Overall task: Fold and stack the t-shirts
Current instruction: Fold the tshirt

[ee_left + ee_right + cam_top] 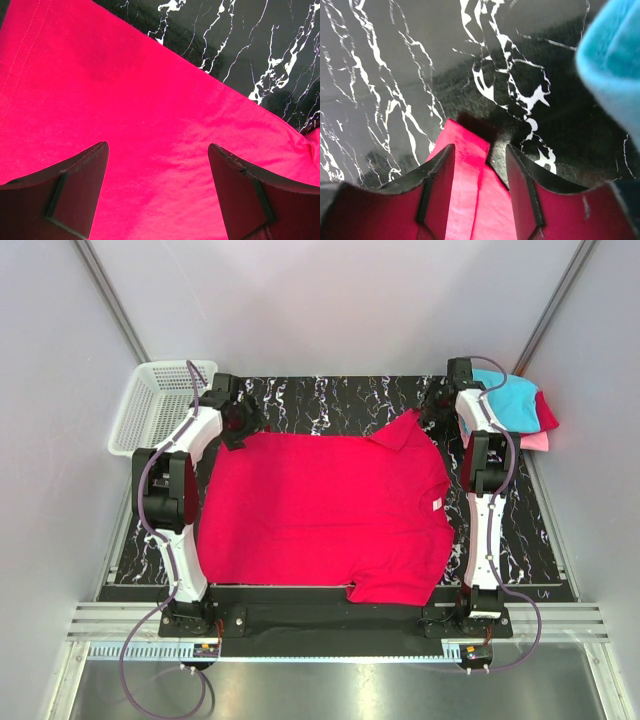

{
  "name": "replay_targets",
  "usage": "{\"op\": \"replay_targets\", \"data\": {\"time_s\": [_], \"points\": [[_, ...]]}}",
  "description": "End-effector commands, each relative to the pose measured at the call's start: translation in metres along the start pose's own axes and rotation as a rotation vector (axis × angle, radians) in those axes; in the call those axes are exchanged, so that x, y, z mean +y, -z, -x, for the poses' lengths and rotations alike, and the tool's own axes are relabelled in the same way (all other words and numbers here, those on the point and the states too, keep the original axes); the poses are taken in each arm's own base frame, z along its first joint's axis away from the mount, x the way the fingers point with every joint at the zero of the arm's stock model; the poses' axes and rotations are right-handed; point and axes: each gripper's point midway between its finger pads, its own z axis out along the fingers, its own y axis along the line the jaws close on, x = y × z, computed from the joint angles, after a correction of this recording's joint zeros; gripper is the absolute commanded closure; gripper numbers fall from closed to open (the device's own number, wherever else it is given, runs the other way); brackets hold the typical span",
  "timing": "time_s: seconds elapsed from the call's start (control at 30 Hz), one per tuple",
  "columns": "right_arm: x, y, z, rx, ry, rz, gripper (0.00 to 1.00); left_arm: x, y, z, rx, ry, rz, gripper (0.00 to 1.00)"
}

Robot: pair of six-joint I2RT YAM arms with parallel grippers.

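Observation:
A bright crimson-red t-shirt [320, 510] lies spread flat on the black marbled mat [330, 400], its white neck label [437, 504] at the right. My left gripper [240, 430] hovers open over the shirt's far left corner; in the left wrist view the jaws [157, 146] stand wide apart above red cloth [125, 100]. My right gripper [435, 415] is at the far right sleeve. In the right wrist view its jaws [480, 147] are open around the sleeve's hem [465, 140], not pinching it. Cyan [505, 400], dark red [546, 412] and pink [535, 441] shirts are stacked at the far right.
A white mesh basket [150, 405] stands at the far left beside the mat. The cyan shirt's edge [615, 65] shows close to the right of my right gripper. Bare mat [250, 40] lies beyond the red shirt's far edge. Grey walls enclose the table.

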Motion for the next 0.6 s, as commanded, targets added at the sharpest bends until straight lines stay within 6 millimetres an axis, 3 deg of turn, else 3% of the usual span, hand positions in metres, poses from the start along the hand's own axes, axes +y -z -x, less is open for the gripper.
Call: {"op": "replay_targets", "data": {"time_s": [0.0,0.33,0.57], "points": [[0.013,0.007,0.001,0.005,-0.005,0.039,0.49,-0.008,0.011,0.012,-0.043,-0.007,-0.037,0.14],[0.020,0.002,0.003,0.013,-0.010,0.083,0.64,-0.008,0.015,0.015,-0.053,-0.011,-0.042,0.14],[0.018,-0.009,-0.002,0.030,-0.018,0.090,0.64,-0.007,0.016,0.016,-0.051,-0.010,-0.046,0.14]]}}
